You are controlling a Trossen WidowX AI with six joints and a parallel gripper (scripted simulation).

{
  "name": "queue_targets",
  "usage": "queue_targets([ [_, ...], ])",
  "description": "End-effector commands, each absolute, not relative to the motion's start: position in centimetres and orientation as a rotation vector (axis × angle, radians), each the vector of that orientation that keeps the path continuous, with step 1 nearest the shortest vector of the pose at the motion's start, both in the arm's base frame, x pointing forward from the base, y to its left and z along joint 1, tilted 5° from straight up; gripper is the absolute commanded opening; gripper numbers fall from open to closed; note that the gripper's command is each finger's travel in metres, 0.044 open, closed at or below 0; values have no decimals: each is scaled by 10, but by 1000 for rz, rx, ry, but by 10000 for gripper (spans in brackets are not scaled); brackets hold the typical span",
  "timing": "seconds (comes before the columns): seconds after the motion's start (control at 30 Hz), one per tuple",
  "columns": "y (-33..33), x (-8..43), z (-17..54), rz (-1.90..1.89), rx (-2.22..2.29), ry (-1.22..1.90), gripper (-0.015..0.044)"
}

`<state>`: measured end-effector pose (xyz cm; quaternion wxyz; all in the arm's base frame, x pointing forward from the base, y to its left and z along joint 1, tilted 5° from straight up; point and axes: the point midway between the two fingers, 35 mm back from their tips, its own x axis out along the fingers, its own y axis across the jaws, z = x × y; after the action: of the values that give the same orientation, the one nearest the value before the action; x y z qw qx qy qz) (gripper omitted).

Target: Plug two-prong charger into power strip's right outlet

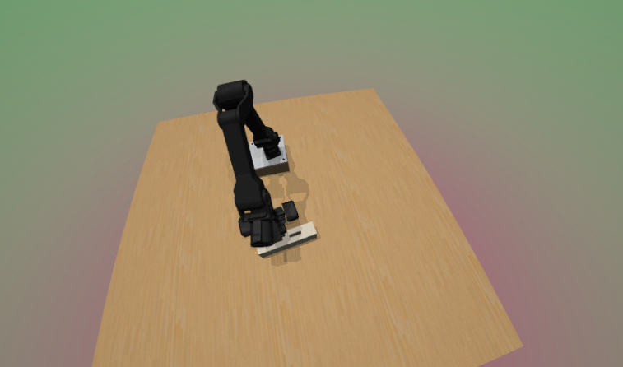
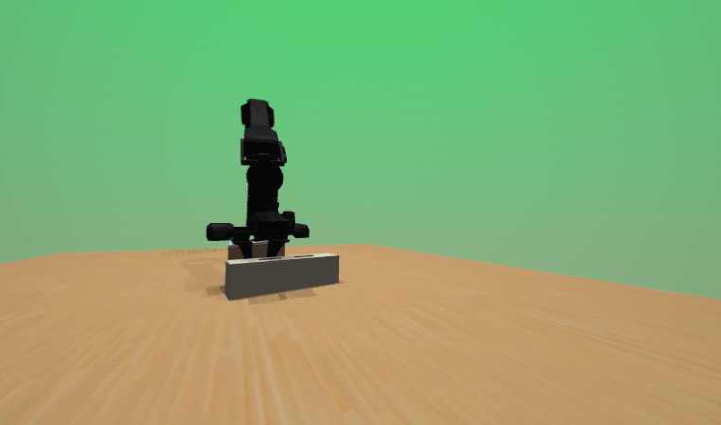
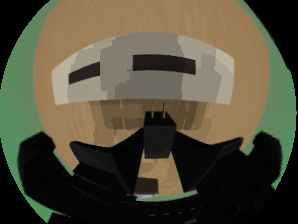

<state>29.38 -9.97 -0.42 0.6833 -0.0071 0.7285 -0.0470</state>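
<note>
My gripper (image 1: 282,230) (image 2: 259,254) (image 3: 156,129) is shut on the black charger (image 3: 159,134). Its two thin gold prongs show in the wrist view, side by side, pointing toward the power strip. The pale power strip (image 1: 308,229) (image 2: 282,277) (image 3: 160,90) lies on the table. In the wrist view it has a left dark slot (image 3: 84,73) and a right dark slot (image 3: 164,63). The prong tips appear just short of the strip's near edge, below the right slot. In the top and exterior views the charger is hidden or cannot be made out, and the arm covers part of the strip in the top view.
The arm's pale base block (image 1: 271,168) (image 2: 277,250) stands behind the strip. The wooden table (image 1: 373,273) (image 2: 457,343) carries the shadows of the arm and gripper around the strip.
</note>
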Motion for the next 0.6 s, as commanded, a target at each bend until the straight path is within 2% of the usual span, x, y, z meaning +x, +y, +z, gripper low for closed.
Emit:
queue_targets([
  [0.0, -101, 296, -3, -109, -19, 1632, 0],
  [0.57, -101, 299, -3, -109, -19, 1632, 0],
])
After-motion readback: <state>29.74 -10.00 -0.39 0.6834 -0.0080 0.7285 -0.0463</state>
